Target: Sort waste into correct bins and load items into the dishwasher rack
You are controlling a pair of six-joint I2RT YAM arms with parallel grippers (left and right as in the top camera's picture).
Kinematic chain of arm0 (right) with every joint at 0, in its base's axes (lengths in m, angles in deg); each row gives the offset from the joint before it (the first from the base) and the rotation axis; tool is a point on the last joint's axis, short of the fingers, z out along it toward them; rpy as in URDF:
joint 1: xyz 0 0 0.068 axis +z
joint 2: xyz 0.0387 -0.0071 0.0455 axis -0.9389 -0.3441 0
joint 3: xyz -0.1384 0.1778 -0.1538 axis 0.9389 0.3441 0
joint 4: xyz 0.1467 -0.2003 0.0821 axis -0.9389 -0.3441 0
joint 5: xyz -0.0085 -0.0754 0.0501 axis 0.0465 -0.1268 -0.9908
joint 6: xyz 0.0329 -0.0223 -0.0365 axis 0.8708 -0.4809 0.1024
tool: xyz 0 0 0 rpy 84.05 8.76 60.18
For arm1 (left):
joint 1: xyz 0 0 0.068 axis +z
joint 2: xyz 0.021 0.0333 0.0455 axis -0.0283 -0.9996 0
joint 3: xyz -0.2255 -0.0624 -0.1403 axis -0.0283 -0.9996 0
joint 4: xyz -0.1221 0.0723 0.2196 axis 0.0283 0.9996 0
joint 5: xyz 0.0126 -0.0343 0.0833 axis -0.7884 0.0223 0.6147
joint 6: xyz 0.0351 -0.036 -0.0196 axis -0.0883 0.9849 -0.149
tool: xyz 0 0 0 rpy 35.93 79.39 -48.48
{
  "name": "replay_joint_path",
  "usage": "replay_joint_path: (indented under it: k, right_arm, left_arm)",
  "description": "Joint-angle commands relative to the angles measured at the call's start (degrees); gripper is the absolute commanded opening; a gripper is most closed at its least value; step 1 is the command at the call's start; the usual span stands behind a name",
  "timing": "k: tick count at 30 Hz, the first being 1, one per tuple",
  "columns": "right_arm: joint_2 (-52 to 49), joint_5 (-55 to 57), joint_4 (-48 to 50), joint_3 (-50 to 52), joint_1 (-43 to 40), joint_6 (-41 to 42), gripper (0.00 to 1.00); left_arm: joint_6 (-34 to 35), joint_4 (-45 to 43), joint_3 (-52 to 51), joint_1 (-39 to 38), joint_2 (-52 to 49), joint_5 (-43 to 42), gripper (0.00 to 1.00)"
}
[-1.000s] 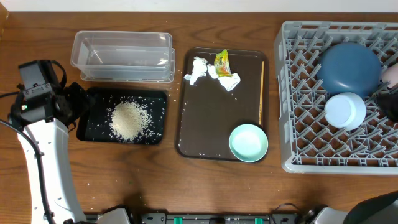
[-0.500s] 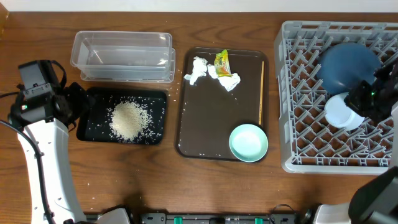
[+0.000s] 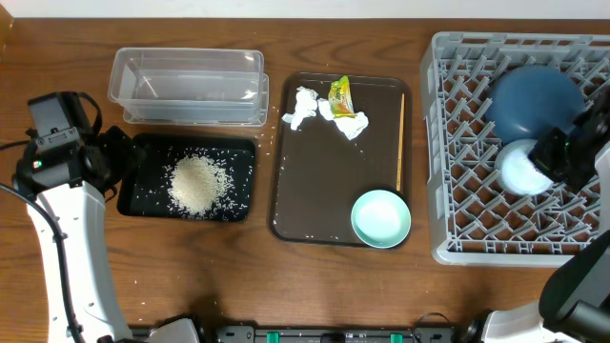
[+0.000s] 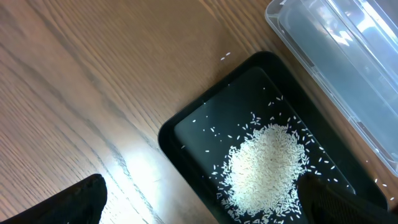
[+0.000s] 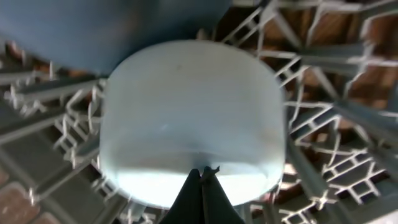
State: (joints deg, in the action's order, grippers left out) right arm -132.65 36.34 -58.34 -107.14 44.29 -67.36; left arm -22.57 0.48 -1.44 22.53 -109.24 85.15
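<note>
White cup lies just ahead of the right tool (image 5: pixel 202 177).

Two bowls (image 3: pixel 381 218) (image 3: pixel 519 168), two bins (image 3: pixel 133 195) (image 3: pixel 188 69), one rack (image 3: pixel 440 191)

The wooden table (image 3: pixel 191 286) carries a clear tub (image 3: pixel 186 59) near its far left corner, a black tray (image 3: pixel 133 181) just in front, a brown tray (image 3: pixel 324 181) mid-table, and a grey rack (image 3: pixel 457 191) at the right edge. Stray rice grains (image 4: pixel 225 57) lie beside the black tray.
</note>
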Motion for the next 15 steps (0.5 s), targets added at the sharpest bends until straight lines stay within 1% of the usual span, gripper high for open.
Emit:
replay_joint_path:
  k: [1,8,12,15]
  right_arm:
    - [0.0,3.1,0.6,-1.3,-0.6,2.1,0.01]
    - [0.0,2.5,4.0,-2.0,-1.0,2.1,0.01]
    - [-0.1,-1.0,6.3,-2.0,-0.9,2.1,0.01]
    - [-0.1,-1.6,7.8,-2.0,-0.6,2.1,0.01]
  left_arm:
    - [0.1,0.2,1.2,0.2,0.3,0.7,1.0]
    - [0.1,0.2,1.2,0.2,0.3,0.7,1.0]
    - [0.1,0.2,1.2,0.2,0.3,0.7,1.0]
    - [0.1,0.2,1.2,0.2,0.3,0.7,1.0]
